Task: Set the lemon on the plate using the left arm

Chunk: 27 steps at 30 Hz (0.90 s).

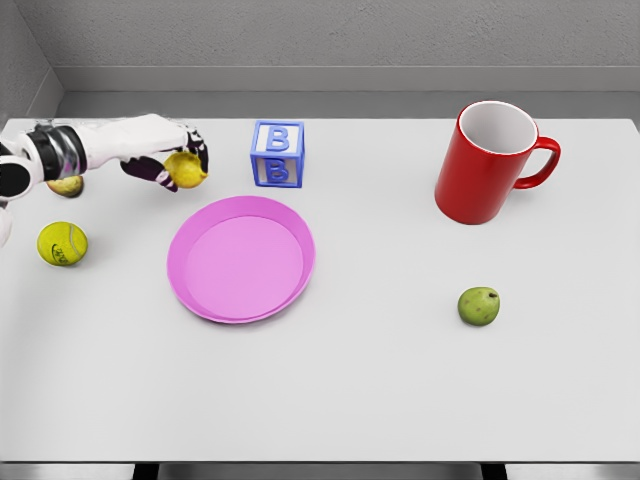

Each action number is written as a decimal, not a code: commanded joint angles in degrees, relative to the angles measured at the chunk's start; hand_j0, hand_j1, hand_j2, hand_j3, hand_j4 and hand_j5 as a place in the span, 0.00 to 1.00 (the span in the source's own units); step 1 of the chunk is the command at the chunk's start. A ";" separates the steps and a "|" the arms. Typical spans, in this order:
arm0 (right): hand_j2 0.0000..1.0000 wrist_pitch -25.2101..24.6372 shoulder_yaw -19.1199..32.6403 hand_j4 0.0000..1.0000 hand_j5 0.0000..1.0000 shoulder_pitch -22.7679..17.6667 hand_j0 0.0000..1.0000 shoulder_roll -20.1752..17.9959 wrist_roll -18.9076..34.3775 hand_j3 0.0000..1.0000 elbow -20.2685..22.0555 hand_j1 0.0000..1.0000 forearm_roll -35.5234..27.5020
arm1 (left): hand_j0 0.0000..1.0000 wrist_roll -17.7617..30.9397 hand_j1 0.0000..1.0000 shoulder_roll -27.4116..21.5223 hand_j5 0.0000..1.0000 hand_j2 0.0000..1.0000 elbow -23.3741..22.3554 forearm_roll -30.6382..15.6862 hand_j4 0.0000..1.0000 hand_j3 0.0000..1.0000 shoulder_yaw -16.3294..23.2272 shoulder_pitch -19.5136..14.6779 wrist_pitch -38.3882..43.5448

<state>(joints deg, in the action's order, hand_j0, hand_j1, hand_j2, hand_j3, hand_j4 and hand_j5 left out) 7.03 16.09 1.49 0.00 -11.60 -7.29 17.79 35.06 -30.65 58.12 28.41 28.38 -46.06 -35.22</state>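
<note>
Gripping small yellow lemon (185,169), left robot hand (172,158) sits above table, just beside pink plate (241,259).

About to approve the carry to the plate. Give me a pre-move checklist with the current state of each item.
1. Lemon gripped by left hand: ok, fingers curl around it.
2. Lemon lifted off the table: cannot tell from this single view.
3. Pink plate empty: ok.
4. Path from hand to plate free: ok; blue letter block stands to the side, behind the plate.
5. Tennis ball away from the route: ok.
6. Right arm out of the way: ok, not in view.
</note>
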 commanded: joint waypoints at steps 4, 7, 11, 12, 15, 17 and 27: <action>1.00 0.00 0.00 1.00 1.00 -0.09 1.00 0.00 0.00 1.00 0.00 1.00 -0.03 | 0.45 -0.06 0.45 -1.61 0.45 0.45 5.07 -1.86 0.45 0.45 -0.17 1.14 0.22; 1.00 0.00 0.00 1.00 1.00 0.00 1.00 0.00 0.00 1.00 0.00 1.00 -0.03 | 0.45 -0.06 0.45 -2.13 0.45 0.45 6.91 -2.30 0.45 0.45 -0.17 1.67 0.22; 1.00 0.00 0.00 1.00 1.00 -0.09 1.00 0.00 0.00 1.00 0.00 1.00 -0.03 | 0.45 -0.06 0.45 -2.40 0.45 0.45 11.39 -2.74 0.45 0.45 -0.08 3.95 0.22; 1.00 0.00 0.00 1.00 1.00 -0.09 1.00 0.00 0.00 1.00 0.00 1.00 -0.03 | 0.45 -0.06 0.45 -3.01 0.45 0.45 12.19 -3.18 0.45 0.45 -0.08 4.13 0.22; 1.00 0.00 0.00 1.00 1.00 0.00 1.00 0.00 0.00 1.00 0.00 1.00 -0.03 | 0.45 -0.06 0.45 -3.45 0.45 0.45 16.58 -3.36 0.45 0.45 0.01 6.06 0.22; 1.00 0.00 0.00 1.00 1.00 0.00 1.00 0.00 0.00 1.00 0.00 1.00 -0.03 | 0.46 -0.06 0.46 -3.71 0.46 0.46 18.69 -4.06 0.46 0.46 0.01 7.12 0.22; 1.00 0.00 0.00 1.00 1.00 -0.09 1.00 0.00 0.00 1.00 0.00 1.00 -0.03 | 1.00 -0.06 1.00 -4.42 1.00 1.00 11.31 -5.64 1.00 1.00 -6.85 8.17 0.22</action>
<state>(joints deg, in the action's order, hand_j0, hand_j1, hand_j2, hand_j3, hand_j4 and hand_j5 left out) 7.03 16.09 1.41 0.00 -11.60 -7.30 17.79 35.03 -35.00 73.75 23.15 24.92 -38.06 -35.15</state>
